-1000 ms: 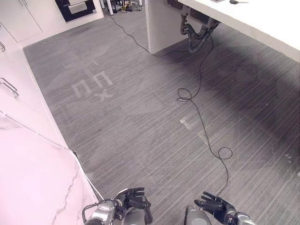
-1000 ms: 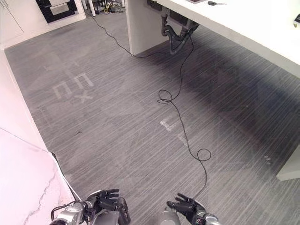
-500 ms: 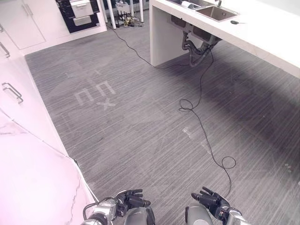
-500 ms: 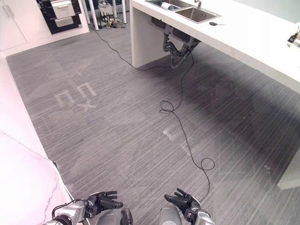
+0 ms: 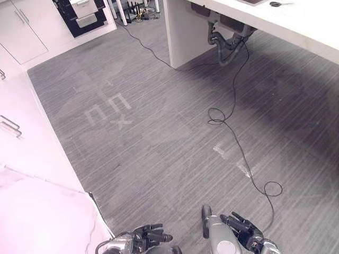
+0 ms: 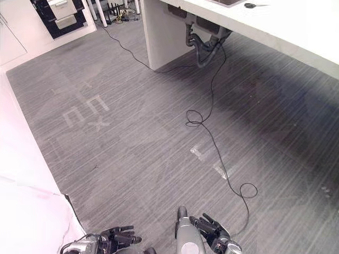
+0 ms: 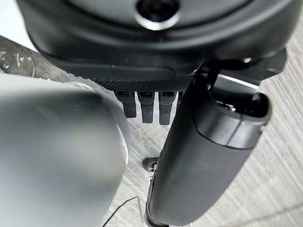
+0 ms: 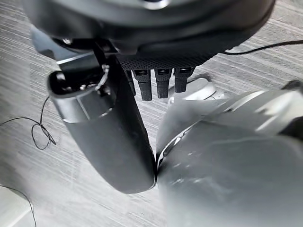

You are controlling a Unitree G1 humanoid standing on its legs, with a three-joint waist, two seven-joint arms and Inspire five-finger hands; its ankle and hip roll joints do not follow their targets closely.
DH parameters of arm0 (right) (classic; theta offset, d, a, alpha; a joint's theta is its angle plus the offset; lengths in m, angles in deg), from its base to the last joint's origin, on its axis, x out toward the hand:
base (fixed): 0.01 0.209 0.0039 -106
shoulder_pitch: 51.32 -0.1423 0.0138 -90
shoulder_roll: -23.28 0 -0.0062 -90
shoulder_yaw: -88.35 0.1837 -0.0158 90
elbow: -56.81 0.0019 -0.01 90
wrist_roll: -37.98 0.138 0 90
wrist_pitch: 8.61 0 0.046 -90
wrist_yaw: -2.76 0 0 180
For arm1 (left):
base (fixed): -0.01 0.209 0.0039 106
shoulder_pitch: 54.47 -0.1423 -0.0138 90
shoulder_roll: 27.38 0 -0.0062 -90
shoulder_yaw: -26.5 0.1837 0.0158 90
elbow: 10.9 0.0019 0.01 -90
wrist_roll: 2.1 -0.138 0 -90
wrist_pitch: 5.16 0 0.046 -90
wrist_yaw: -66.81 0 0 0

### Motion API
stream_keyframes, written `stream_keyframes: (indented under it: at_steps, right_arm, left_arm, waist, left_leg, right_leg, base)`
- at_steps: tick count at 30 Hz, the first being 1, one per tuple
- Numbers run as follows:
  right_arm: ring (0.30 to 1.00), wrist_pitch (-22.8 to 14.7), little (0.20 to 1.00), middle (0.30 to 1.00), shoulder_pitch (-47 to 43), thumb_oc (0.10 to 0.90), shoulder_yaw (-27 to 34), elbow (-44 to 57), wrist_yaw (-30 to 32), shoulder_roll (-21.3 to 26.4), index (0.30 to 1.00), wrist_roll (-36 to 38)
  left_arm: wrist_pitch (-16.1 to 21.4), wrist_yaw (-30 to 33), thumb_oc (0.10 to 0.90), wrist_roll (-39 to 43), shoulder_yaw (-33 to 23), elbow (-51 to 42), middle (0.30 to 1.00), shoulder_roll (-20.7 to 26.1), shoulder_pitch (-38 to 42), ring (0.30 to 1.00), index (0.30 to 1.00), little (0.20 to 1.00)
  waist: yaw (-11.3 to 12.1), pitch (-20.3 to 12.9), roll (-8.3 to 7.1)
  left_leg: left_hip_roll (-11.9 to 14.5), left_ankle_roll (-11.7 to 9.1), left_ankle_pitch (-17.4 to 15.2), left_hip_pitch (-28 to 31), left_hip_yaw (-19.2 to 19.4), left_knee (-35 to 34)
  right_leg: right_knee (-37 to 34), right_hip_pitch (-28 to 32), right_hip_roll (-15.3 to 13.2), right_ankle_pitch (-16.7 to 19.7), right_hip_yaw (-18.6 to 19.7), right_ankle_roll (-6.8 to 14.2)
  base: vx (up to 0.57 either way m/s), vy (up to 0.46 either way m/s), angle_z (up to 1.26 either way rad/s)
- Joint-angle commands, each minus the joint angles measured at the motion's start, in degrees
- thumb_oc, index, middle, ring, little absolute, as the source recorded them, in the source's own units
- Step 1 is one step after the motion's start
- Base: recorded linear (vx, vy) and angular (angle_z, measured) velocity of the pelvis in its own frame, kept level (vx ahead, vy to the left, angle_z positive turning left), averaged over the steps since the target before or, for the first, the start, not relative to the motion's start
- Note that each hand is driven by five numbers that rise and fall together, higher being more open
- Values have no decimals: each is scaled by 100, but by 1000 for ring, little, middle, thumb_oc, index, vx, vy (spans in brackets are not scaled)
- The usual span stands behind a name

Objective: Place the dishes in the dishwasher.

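Both hands, left (image 5: 151,235) and right (image 5: 241,227), hang low with fingers straight, holding nothing. Grey floor (image 5: 159,132) ahead; white worktop (image 5: 296,21) far right, cabinets (image 5: 21,32) left.

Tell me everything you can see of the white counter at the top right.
The white counter runs along the upper right of the head views, smooth and pale, on a white panel leg. A sink basin's corner is set into its top, with a small dark object lying beside it. Dark drain pipes hang beneath. A thin black cord trails from under it across the grey floor.
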Motion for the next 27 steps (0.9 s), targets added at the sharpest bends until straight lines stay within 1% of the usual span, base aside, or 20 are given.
stream_keyframes:
  at_steps: [1,2,3,5,6,7,8,9,10,11,12,13,15,16,19,21,23,24,25,27]
  right_arm:
    - [900,-188,900,900,-11,800,-134,-154,-79,242,900,-226]
    - [900,-222,900,900,-6,800,-160,-137,-70,287,900,-261]
    - [900,-222,900,900,4,800,-172,-112,-22,321,900,-225]
    - [900,-205,900,900,8,800,-162,-90,16,358,900,-151]
    - [900,-192,900,900,3,800,-151,-87,11,381,900,-112]
    - [900,-158,900,900,-31,800,-143,-75,33,384,900,-151]
    - [900,-154,900,900,-32,800,-135,-96,53,378,900,-141]
    - [900,-126,900,900,-25,800,-132,-117,61,385,900,-93]
    - [900,-117,900,900,-30,800,-147,-142,65,390,900,-80]
    - [900,-129,900,900,-27,800,-182,-192,65,396,900,-81]
    - [900,-132,900,900,-26,800,-190,-203,68,398,900,-83]
    - [900,-187,900,900,-36,800,-266,-354,-19,431,900,-68]
    - [900,-192,900,900,-3,800,-255,-376,-86,457,900,-92]
    - [900,-181,900,900,1,800,-239,-365,-75,440,900,-131]
    - [900,-102,900,900,3,800,-195,-419,33,397,900,-119]
    - [900,-38,900,900,42,800,-103,-489,48,339,900,0]
    - [900,-30,900,900,88,800,-15,-497,41,294,900,-65]
    - [900,-53,900,900,101,800,-10,-492,60,274,900,-124]
    - [900,-81,900,900,114,800,7,-488,74,257,900,-177]
    - [900,-57,900,900,102,800,4,-457,69,205,900,-213]
  left_arm:
    - [-195,143,800,476,110,180,900,-66,-252,900,900,900]
    - [-144,198,800,571,10,165,900,-88,-269,900,900,900]
    - [-149,241,800,615,-71,139,900,-88,-266,900,900,900]
    - [-173,267,800,600,-142,123,900,-87,-248,900,900,900]
    - [-188,249,800,566,-160,123,900,-85,-234,900,900,900]
    - [-232,228,800,600,-161,123,900,-71,-229,900,900,900]
    - [-263,215,800,614,-175,126,900,-75,-222,900,900,900]
    - [-300,224,800,645,-179,130,900,-79,-217,900,900,900]
    - [-306,245,800,663,-186,139,900,-86,-215,900,900,900]
    - [-298,272,800,657,-200,158,900,-99,-239,900,900,900]
    - [-297,277,800,649,-204,162,900,-103,-245,900,900,900]
    - [-306,289,800,584,-243,241,900,-117,-280,900,900,900]
    - [-283,276,800,563,-264,306,900,-101,-286,900,900,900]
    - [-267,255,800,556,-306,338,900,-83,-270,900,900,900]
    - [-146,276,800,193,-371,394,900,-59,-246,900,900,900]
    - [-81,291,800,-94,-275,383,900,5,-187,900,900,900]
    - [-155,263,800,-328,-157,321,900,69,-88,900,900,900]
    - [-193,206,800,-450,-41,302,900,105,-24,900,900,900]
    - [-198,166,800,-521,42,305,900,127,11,900,900,900]
    - [-225,31,800,-681,210,334,900,138,76,900,900,900]
  waist:
    - [87,-131,-156]
    - [133,-114,-203]
    - [183,-86,-260]
    - [252,-27,-302]
    - [295,24,-313]
    - [379,131,-343]
    - [383,164,-336]
    - [411,197,-350]
    - [474,200,-344]
    - [542,214,-261]
    - [556,215,-247]
    - [664,201,-95]
    - [631,174,-137]
    - [614,173,-113]
    - [642,89,-123]
    - [646,-17,-142]
    - [578,-114,-108]
    - [537,-151,-102]
    - [511,-184,-183]
    - [484,-204,-200]
  left_leg:
    - [-282,94,1199,69,-231,962]
    - [-229,32,1471,-322,-257,1743]
    - [-120,48,1593,-750,-208,2300]
    - [-29,151,1548,-1260,-118,2588]
    - [2,228,1500,-1515,-28,2479]
    - [-7,373,1440,-1656,380,1300]
    - [19,325,1381,-1625,486,844]
    - [-44,308,1482,-1645,521,311]
    - [-94,319,1776,-1757,493,-190]
    - [-13,246,1744,-2055,239,-299]
    - [4,233,1730,-2114,191,-299]
    - [419,66,1691,-2719,-214,-299]
    - [610,6,1563,-2749,-78,-299]
    - [735,50,1628,-2737,71,-299]
    - [607,84,1658,-2610,65,-299]
    - [423,220,1512,-2516,141,-299]
    - [236,415,1296,-2354,235,-299]
    - [101,535,1171,-2278,275,-299]
    - [-111,615,972,-2158,299,-299]
    - [-327,838,725,-1956,408,-299]
  right_leg:
    - [-376,34,-188,-351,176,437]
    - [-376,211,-147,-462,169,308]
    - [-376,384,-131,-572,126,207]
    - [-376,602,-100,-702,77,144]
    - [-376,742,-70,-783,67,131]
    - [-376,962,-35,-937,65,182]
    - [-376,1078,2,-1084,50,217]
    - [-376,1151,22,-1168,57,234]
    - [-376,1109,55,-1119,91,216]
    - [-376,1170,181,-1184,170,232]
    - [-376,1180,203,-1197,186,235]
    - [-376,1323,397,-1335,253,242]
    - [-376,1515,313,-1515,245,298]
    - [-376,1551,321,-1520,230,309]
    - [-376,1804,338,-1697,329,332]
    - [-376,2041,382,-1795,377,357]
    - [-197,2185,406,-1596,343,435]
    - [368,2016,352,-1442,352,504]
    - [927,1916,195,-1339,374,642]
    - [2152,1332,-34,-715,192,992]
  base:
    - [299,-238,-15]
    - [281,-249,-12]
    - [249,-235,-8]
    - [183,-145,4]
    - [348,-58,5]
    - [460,6,1]
    - [535,74,-4]
    - [353,100,6]
    - [317,129,11]
    - [210,107,15]
    - [503,217,-5]
    - [530,229,-21]
    - [546,246,-43]
    - [529,325,-42]
    - [409,276,-32]
    - [450,315,-19]
    - [351,311,17]
    - [348,321,23]
    - [361,357,21]
    - [271,314,15]
